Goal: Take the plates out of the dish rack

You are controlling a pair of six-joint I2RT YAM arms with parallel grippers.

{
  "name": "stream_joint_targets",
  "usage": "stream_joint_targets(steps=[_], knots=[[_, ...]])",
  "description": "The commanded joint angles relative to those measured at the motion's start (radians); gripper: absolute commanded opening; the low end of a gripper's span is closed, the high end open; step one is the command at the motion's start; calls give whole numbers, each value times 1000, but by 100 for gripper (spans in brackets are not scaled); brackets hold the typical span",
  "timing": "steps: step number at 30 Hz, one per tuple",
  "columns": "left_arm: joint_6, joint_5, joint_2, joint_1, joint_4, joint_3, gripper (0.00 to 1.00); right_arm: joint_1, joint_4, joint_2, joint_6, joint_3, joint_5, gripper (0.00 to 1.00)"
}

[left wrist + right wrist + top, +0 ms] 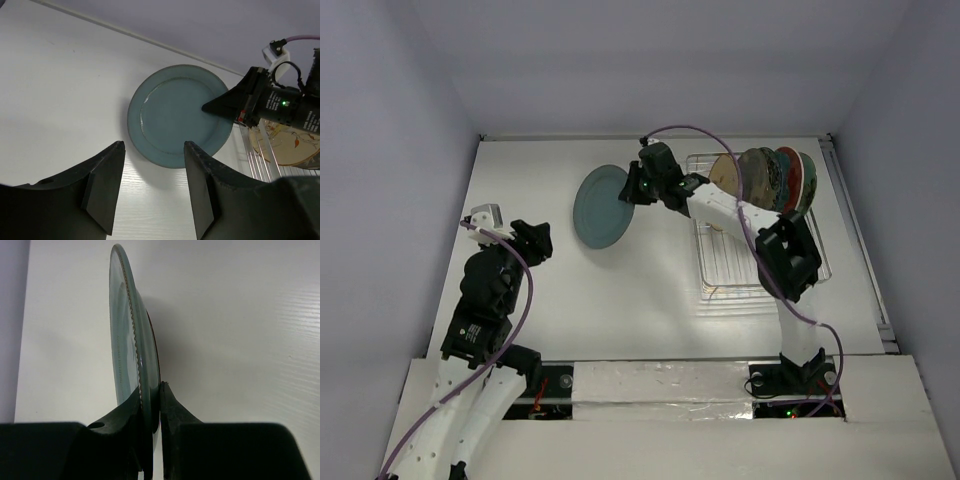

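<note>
Gripping the teal plate [599,205] by its right-hand rim, the right claw [159,390] is clenched on it, one finger on each face, with the beaded edge running up between them in the wrist view. We see the plate out of the dish rack [720,275], held over the white counter [650,300] just left of the rack and toward the far side, tilted rather than flat. A shadow lies beneath its near-left edge, so we judge it raised, though we cannot tell whether any part touches the counter. The left claw [152,150] hangs released, fingers spread and holding nothing, near and left of the plate and pointing toward it. About six other plates [767,178] stand on edge, packed close, at the far end of the rack: a tan-backed one at the left, then darker patterned and red-rimmed ones to its right.

We judge the teal plate stiff, glazed and fairly heavy for a pinch at one spot on the rim. Its weight hangs out beyond the fingers and wants to swing it down, and the smooth glaze may slip. It will likely chip or crack if dropped or set down hard on its edge. For the plates left in the slots, the upper rim is the only free place to grip; we would lift straight up out of the wires, then lower flat and slowly.
</note>
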Motion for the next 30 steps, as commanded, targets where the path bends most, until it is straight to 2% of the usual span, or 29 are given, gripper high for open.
stream_joint_targets(steps=[1, 10, 12, 16, 17, 24, 29, 30], knots=[[-4, 3, -5, -5, 18, -1, 48, 1, 280, -76, 75, 16, -19, 0], [-3, 3, -7, -5, 24, -4, 48, 22, 351, -81, 93, -217, 26, 0], [-1, 3, -2, -5, 26, -4, 48, 33, 355, -92, 82, -254, 56, 5], [0, 3, -3, -5, 24, -6, 48, 42, 349, -98, 73, -321, 124, 8], [0, 3, -5, -5, 26, -4, 48, 42, 335, -96, 73, -338, 142, 10], [2, 3, -5, -5, 28, -4, 48, 42, 292, -61, 76, -392, 171, 44], [0, 3, -5, -5, 28, -6, 48, 42, 275, -40, 78, -423, 171, 46], [0, 3, -5, -5, 29, -6, 48, 42, 280, -35, 78, -429, 170, 49]])
